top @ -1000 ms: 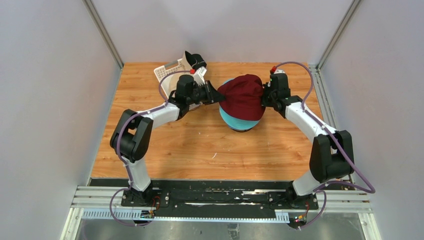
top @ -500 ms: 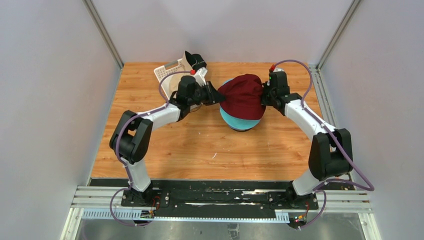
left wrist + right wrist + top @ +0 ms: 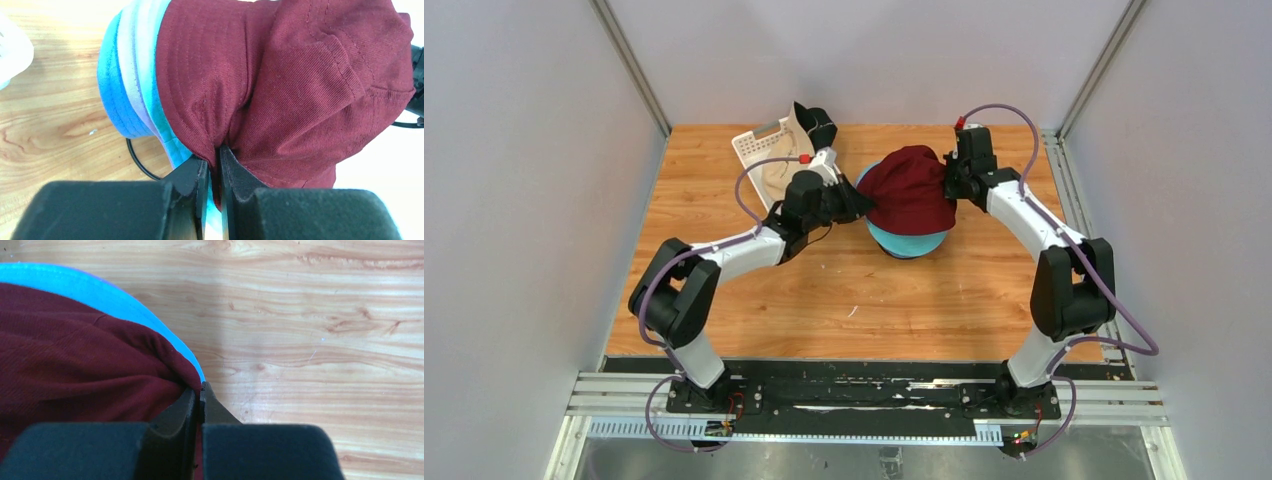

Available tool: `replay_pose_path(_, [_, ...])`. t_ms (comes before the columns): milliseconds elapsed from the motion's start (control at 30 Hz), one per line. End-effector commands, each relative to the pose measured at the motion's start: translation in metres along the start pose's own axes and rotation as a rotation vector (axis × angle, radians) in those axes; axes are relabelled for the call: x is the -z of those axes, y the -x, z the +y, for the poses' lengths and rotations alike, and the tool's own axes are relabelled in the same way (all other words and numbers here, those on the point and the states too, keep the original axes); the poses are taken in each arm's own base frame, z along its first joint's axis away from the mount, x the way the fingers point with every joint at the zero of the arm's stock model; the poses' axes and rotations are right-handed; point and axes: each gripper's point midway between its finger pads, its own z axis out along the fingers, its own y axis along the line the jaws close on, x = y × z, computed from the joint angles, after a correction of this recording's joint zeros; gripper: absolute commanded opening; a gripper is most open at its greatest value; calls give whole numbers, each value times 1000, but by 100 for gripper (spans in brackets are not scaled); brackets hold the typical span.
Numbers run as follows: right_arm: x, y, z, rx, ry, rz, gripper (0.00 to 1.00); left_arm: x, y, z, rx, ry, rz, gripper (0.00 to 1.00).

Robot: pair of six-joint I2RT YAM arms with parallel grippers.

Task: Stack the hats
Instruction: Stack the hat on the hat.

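A dark red hat (image 3: 911, 188) is draped over a stack of hats at the table's middle back. The teal hat (image 3: 908, 243) shows below it; blue (image 3: 112, 90), lavender (image 3: 134, 75) and teal (image 3: 162, 117) layers show in the left wrist view. My left gripper (image 3: 864, 207) is shut on the red hat's (image 3: 280, 75) left brim, the cloth pinched between its fingers (image 3: 212, 162). My right gripper (image 3: 946, 183) is shut on its right brim (image 3: 75, 365), pinching it at the fingertips (image 3: 199, 395) beside a blue brim edge (image 3: 100, 292). A black hat (image 3: 814, 122) sits by the basket.
A white lattice basket (image 3: 759, 148) stands tilted at the back left, just behind my left arm. A thin black wire loop (image 3: 137, 160) of the stand shows under the stack. Grey walls close in the table on three sides.
The right gripper has carried the red hat slightly toward the back over the stack. The right gripper moved back and left; the left forearm swung forward and right.
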Motion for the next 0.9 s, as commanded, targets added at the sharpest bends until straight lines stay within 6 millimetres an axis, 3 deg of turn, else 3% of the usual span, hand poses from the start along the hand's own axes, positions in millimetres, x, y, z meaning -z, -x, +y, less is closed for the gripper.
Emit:
replay_pose_path(0, [-30,-80,11,51,-24,261,1,31,-145,31,66,144,418,15])
replay_pose_path(233, [-45,-68,16,71,-9,249,1,30,-166,19,71,139,428,15])
replay_pose_path(400, [-46,-70,14,80,-18,252,1,28,-170,15,81,141,420,16])
replay_pose_path(700, [-31,-57,9,83,-37,207,1,42,-141,12,21,184,329,20])
replay_pose_path(867, [-14,-43,4,77,-61,149,7,52,-130,10,-6,202,299,20])
